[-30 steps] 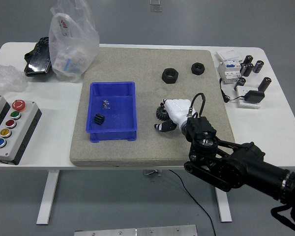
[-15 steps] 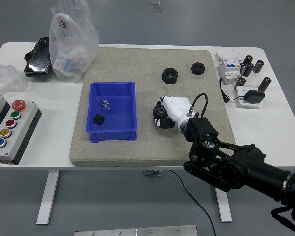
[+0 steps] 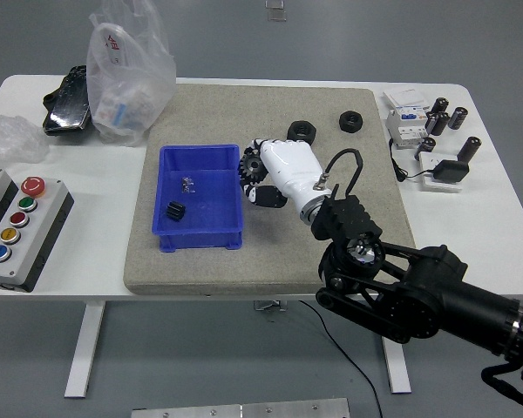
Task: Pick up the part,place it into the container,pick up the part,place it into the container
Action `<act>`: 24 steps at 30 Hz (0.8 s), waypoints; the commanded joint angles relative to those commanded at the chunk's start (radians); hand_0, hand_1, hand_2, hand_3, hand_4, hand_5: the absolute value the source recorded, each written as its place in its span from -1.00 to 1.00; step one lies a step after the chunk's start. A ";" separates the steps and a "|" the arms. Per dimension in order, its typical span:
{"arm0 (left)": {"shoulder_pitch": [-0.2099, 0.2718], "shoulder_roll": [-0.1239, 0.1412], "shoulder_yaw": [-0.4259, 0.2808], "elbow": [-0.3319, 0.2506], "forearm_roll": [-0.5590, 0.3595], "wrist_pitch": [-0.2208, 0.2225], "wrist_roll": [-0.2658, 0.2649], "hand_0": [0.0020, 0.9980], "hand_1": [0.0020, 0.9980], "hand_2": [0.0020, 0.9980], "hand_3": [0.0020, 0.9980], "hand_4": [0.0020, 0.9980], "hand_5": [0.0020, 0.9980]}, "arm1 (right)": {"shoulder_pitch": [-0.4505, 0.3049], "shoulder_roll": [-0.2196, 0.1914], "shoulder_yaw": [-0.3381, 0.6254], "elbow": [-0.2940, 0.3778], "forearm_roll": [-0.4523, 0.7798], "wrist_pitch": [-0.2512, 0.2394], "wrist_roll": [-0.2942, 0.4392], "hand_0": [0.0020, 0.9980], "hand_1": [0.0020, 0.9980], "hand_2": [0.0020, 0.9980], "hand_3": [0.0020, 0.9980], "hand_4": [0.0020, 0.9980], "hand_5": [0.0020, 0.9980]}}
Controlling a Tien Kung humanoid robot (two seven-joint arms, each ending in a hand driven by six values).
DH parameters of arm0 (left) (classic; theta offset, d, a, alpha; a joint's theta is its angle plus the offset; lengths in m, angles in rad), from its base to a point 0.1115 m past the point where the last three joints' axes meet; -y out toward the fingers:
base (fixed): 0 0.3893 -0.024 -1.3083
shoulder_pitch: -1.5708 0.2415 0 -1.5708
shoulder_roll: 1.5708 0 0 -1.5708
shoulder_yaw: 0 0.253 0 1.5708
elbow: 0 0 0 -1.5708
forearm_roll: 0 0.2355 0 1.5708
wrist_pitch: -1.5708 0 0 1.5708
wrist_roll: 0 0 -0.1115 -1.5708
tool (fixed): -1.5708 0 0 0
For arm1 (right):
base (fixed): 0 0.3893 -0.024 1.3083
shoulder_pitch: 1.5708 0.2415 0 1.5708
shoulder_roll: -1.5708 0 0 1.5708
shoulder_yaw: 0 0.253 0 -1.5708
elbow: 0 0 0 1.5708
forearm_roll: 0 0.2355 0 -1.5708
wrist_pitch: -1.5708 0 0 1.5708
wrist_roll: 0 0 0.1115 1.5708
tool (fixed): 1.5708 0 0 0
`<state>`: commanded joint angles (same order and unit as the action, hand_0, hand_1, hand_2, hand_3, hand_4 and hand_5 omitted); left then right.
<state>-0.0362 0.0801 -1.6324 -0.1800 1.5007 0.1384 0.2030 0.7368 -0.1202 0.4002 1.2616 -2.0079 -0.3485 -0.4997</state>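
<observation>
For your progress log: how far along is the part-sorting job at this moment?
Done: one small black gear lies in the blue plastic bin. In hand: the robot's white right hand grips a second black toothed gear beside the bin's right rim. Left: releasing it inside.

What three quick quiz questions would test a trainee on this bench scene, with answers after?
1. True or false: the right hand holds a black gear beside the blue container.
2. How many black parts already lie inside the container? A) none B) one C) three
3. Fill in: two black hex nuts sit on the grey mat at its far ____ side.

Key: 1 true: the fingers are curled on the gear at the container's right rim. 2 B: one small black gear lies near the front left. 3 right.
</observation>
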 joint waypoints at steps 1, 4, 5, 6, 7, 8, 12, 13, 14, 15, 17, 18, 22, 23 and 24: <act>0.000 0.000 0.000 0.000 0.001 0.000 0.000 0.33 0.07 0.07 0.21 0.44 -0.34 | 0.002 0.002 -0.013 0.009 0.007 -0.001 0.010 -0.61 -0.21 -0.31 -0.26 -0.69 -0.90; 0.000 -0.001 0.001 0.000 0.000 0.000 0.001 0.33 0.07 0.07 0.21 0.44 -0.34 | 0.009 0.009 -0.052 0.015 0.022 -0.008 0.037 -0.61 -0.21 -0.31 -0.26 -0.69 -0.90; 0.001 0.000 0.004 0.000 0.002 0.000 0.003 0.33 0.07 0.07 0.21 0.44 -0.34 | 0.012 0.011 -0.069 0.014 0.024 -0.014 0.047 -0.61 -0.21 -0.31 -0.26 -0.69 -0.90; 0.001 0.000 0.005 0.000 0.002 -0.001 0.004 0.33 0.07 0.07 0.21 0.44 -0.34 | 0.015 0.012 -0.081 0.014 0.027 -0.019 0.053 -0.38 -0.01 0.09 -0.16 -0.41 -1.00; 0.001 0.000 0.008 0.000 0.002 -0.001 0.005 0.33 0.07 0.07 0.21 0.44 -0.34 | 0.017 0.013 -0.092 0.014 0.028 -0.025 0.059 -0.38 -0.01 0.09 -0.16 -0.41 -1.00; 0.001 0.001 0.009 0.000 0.002 -0.001 0.005 0.33 0.07 0.07 0.21 0.44 -0.34 | 0.019 0.014 -0.100 0.014 0.029 -0.031 0.063 -0.38 -0.01 0.09 -0.16 -0.41 -1.00; 0.002 0.001 0.011 0.000 0.004 -0.002 0.007 0.33 0.07 0.07 0.21 0.44 -0.34 | 0.021 0.020 -0.117 0.013 0.024 -0.039 0.065 -0.17 0.28 0.38 0.21 -0.34 -0.79; 0.001 0.001 0.012 0.000 0.004 -0.002 0.007 0.33 0.07 0.07 0.21 0.44 -0.34 | 0.021 0.021 -0.117 0.012 0.022 -0.037 0.064 -0.17 0.28 0.38 0.21 -0.34 -0.79; 0.001 0.001 0.012 0.000 0.004 -0.002 0.006 0.33 0.07 0.07 0.21 0.44 -0.34 | 0.021 0.021 -0.118 0.011 0.020 -0.036 0.062 -0.17 0.28 0.38 0.21 -0.34 -0.79; 0.001 0.001 0.012 0.000 0.004 -0.002 0.006 0.33 0.07 0.07 0.21 0.44 -0.34 | 0.020 0.021 -0.118 0.010 0.019 -0.033 0.060 -0.17 0.28 0.38 0.21 -0.34 -0.79; 0.001 0.001 0.012 0.000 0.004 -0.002 0.006 0.33 0.07 0.07 0.21 0.44 -0.34 | 0.019 0.022 -0.117 0.008 0.017 -0.028 0.056 -0.17 0.28 0.38 0.21 -0.34 -0.79; 0.001 0.001 0.011 0.000 0.005 -0.002 0.006 0.33 0.07 0.07 0.21 0.44 -0.34 | 0.019 0.022 -0.117 0.007 0.016 -0.022 0.052 0.01 0.43 0.55 0.37 -0.25 -0.51; 0.001 0.001 0.010 0.000 0.006 -0.002 0.007 0.33 0.07 0.07 0.21 0.44 -0.34 | 0.016 0.023 -0.115 0.004 0.014 0.001 0.041 0.01 0.43 0.55 0.37 -0.25 -0.51; 0.001 0.002 0.009 0.000 0.006 -0.002 0.007 0.33 0.07 0.07 0.21 0.44 -0.34 | 0.016 0.023 -0.113 0.003 0.012 0.006 0.038 0.01 0.43 0.55 0.37 -0.25 -0.51; 0.001 0.002 0.009 0.000 0.006 -0.002 0.007 0.33 0.07 0.07 0.21 0.44 -0.34 | 0.015 0.022 -0.111 0.004 0.009 0.008 0.037 0.19 0.50 0.63 0.53 0.55 -0.29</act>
<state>-0.0350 0.0821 -1.6238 -0.1800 1.5068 0.1361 0.2098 0.7516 -0.0978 0.2890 1.2652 -1.9990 -0.3406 -0.4628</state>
